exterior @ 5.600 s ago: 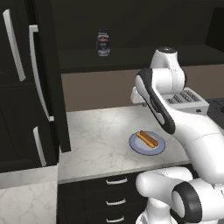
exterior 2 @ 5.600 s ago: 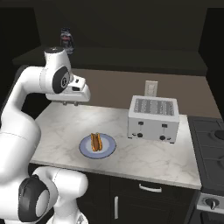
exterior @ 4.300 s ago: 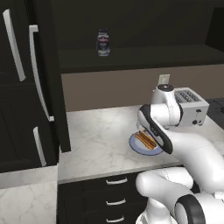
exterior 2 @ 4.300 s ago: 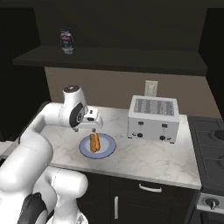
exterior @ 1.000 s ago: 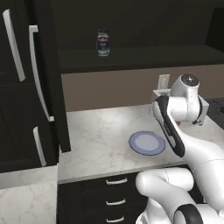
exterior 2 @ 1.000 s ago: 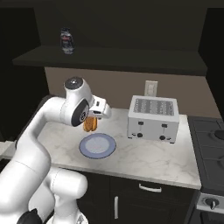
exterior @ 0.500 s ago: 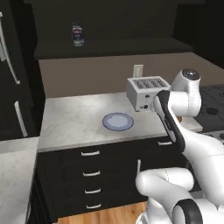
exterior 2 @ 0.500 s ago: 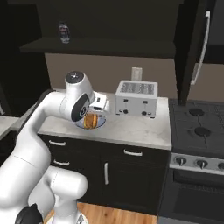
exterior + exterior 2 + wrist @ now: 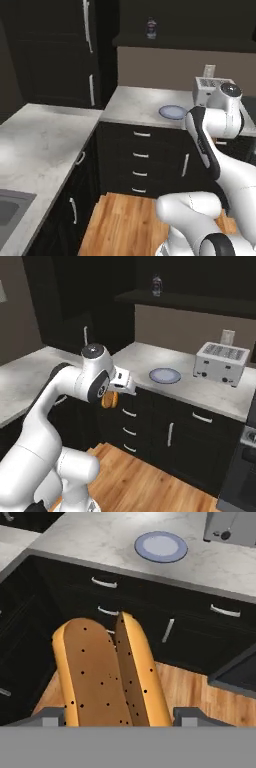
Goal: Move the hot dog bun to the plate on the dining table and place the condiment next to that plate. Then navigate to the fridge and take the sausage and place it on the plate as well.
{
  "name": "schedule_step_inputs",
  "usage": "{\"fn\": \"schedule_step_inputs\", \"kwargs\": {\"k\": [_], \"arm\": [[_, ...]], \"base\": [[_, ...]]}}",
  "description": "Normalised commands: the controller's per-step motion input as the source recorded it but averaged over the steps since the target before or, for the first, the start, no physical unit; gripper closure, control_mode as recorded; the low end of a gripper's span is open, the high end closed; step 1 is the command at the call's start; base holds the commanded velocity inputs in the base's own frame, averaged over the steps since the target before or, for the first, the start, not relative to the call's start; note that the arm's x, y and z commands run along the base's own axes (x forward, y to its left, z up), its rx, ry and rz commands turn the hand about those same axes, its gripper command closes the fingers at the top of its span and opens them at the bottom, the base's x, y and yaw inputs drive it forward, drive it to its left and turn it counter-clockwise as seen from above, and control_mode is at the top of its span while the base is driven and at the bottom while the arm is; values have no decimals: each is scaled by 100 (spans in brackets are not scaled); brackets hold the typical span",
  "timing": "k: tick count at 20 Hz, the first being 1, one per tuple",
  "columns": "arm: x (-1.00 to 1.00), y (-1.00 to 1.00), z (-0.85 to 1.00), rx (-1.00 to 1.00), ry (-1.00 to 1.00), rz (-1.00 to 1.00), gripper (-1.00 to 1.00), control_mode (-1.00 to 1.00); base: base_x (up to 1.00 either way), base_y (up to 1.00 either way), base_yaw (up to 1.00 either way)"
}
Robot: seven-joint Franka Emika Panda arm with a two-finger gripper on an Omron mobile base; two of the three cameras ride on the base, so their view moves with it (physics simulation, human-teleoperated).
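Both base cameras sit behind the arm, left and right, facing the same counter (image 9: 135, 107) from well back; the hand camera looks down along the fingers (image 9: 192, 716), close.

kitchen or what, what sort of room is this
A home kitchen, it seems: a marble counter over black drawers, a toaster by the wall, and a sink set into the near counter.

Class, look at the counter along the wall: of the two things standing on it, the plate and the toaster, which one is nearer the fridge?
The blue-grey plate. It lies on the fridge side of the toaster, which stands further along the counter.
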Motion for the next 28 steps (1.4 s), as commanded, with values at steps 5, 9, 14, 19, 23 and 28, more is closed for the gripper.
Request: {"fn": "schedule_step_inputs", "kwargs": {"k": [5, 9, 14, 19, 23, 28], "arm": [[0, 0, 0, 0, 0, 0, 100, 100], [0, 0, 0, 0, 0, 0, 100, 100], [0, 0, 0, 0, 0, 0, 100, 100], [0, 0, 0, 0, 0, 0, 100, 100], [0, 0, 0, 0, 0, 0, 100, 100], [0, 0, 0, 0, 0, 0, 100, 100]], "base": [[-100, -1, 55], [-100, 2, 44], [-100, 38, 36], [-100, 97, 26], [-100, 100, 27], [-100, 100, 31]]}}
